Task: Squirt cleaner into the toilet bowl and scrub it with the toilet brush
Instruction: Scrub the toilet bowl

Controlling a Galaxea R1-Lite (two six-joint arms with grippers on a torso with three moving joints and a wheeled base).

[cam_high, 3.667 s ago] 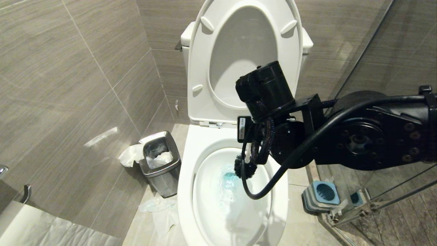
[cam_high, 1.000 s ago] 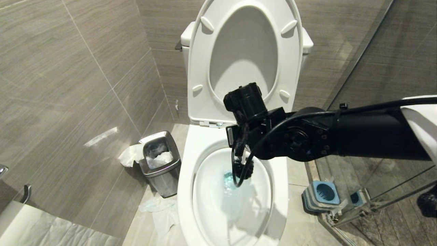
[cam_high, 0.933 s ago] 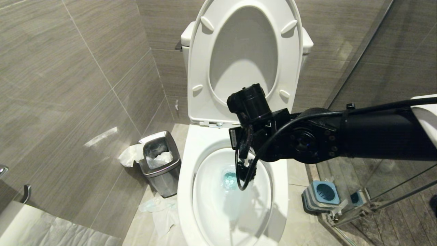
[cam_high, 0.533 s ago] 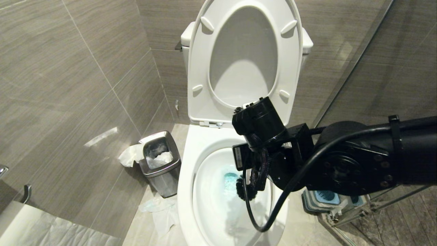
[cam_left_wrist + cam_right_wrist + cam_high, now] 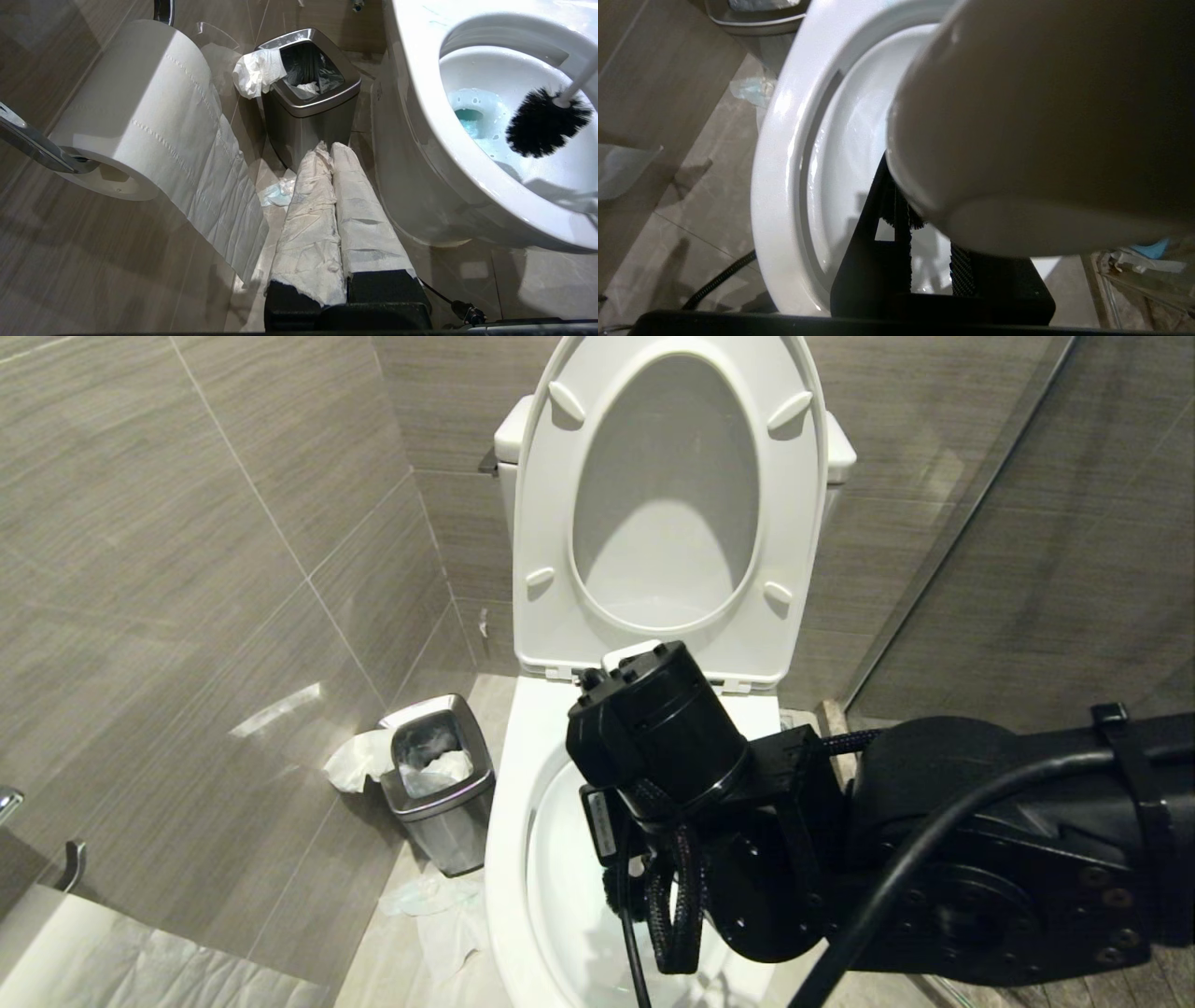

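The toilet bowl (image 5: 509,821) stands with seat and lid raised. My right gripper (image 5: 924,233) hangs over the basin, shut on the toilet brush, whose white handle (image 5: 1017,116) fills the right wrist view. Its rounded tip (image 5: 633,656) pokes up above the wrist. From the left wrist view I see the black bristle head (image 5: 542,123) inside the bowl (image 5: 420,154), beside the teal-blue cleaner (image 5: 468,115) in the water. My right arm hides that water in the head view. My left gripper (image 5: 327,149), its fingers wrapped in white, is shut and empty, low on the toilet's left side.
A small steel waste bin (image 5: 439,775) with tissue hanging out stands left of the toilet, with paper scraps (image 5: 439,905) on the floor. A toilet paper roll (image 5: 131,107) hangs on the left wall. A glass partition (image 5: 1027,523) closes the right side.
My right arm has pulled back toward the front of the bowl and sunk, drawing the brush head forward. The arm now covers the water and the blue brush holder on the floor.
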